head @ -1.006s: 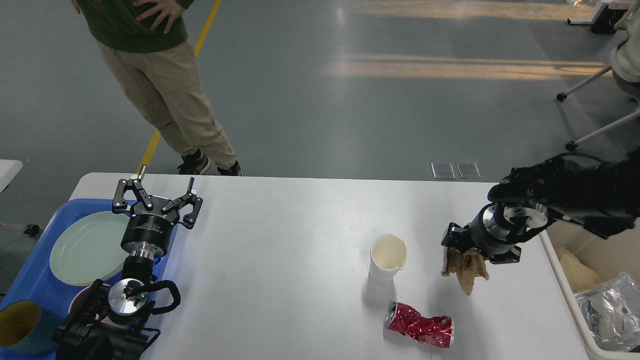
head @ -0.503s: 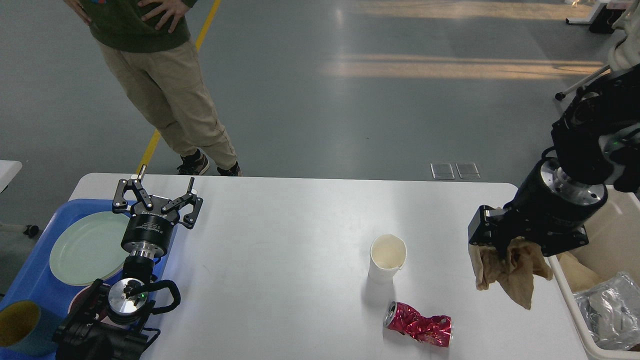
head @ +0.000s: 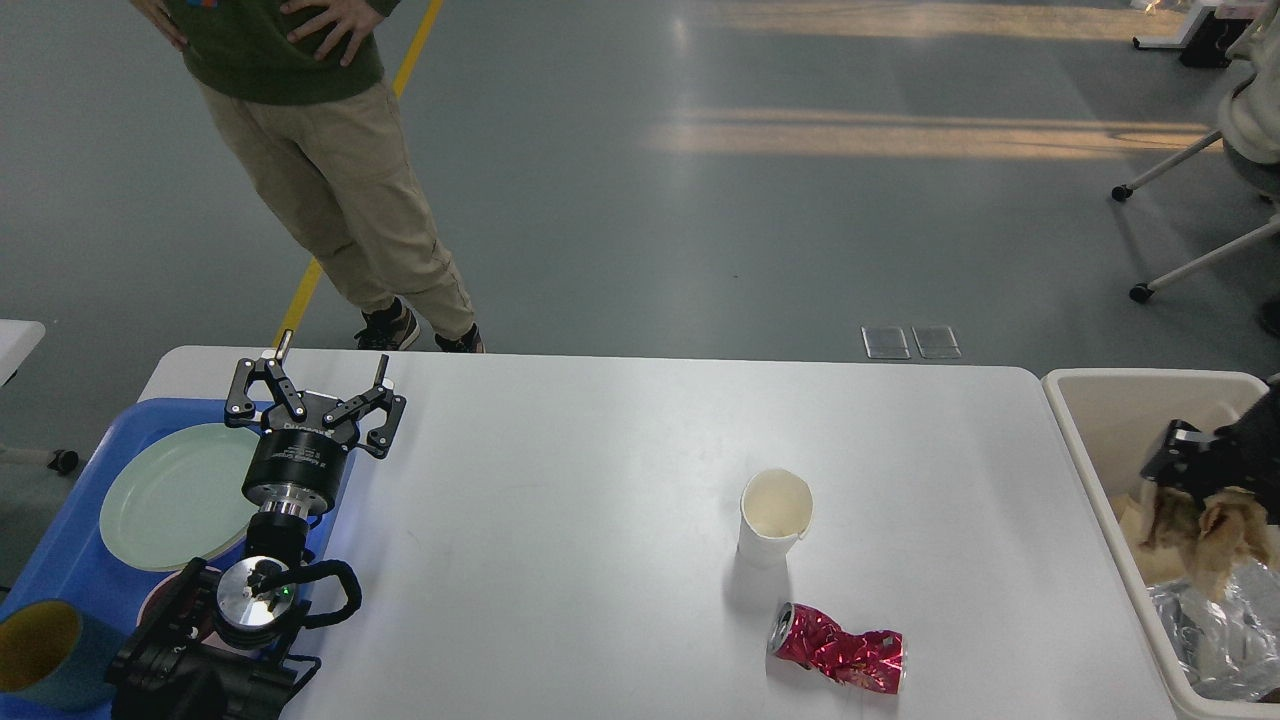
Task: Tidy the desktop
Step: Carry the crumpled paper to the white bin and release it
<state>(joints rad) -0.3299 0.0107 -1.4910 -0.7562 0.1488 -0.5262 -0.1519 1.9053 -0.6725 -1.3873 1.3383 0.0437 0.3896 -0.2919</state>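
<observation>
Crumpled brown paper (head: 1205, 525) carried over the beige bin (head: 1100, 400), tidying partly done.

Right gripper (head: 1195, 490) above the bin, jaws clamped on the paper, not yet let go. Silver foil wrapper (head: 1215, 625) already inside the bin. Left on the table (head: 560, 560), well clear of the bin: white paper cup (head: 773, 517) and crushed red can (head: 838, 660). Left gripper (head: 312, 395) far across from the bin, jaws spread apart over the blue tray (head: 60, 560), holding nothing.

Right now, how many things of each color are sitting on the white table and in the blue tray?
White: 1, cup
Red: 1, crushed can
Green: 1, plate
Teal and yellow: 1, cup
Pink: 1, dish, mostly hidden
Total: 5
</observation>
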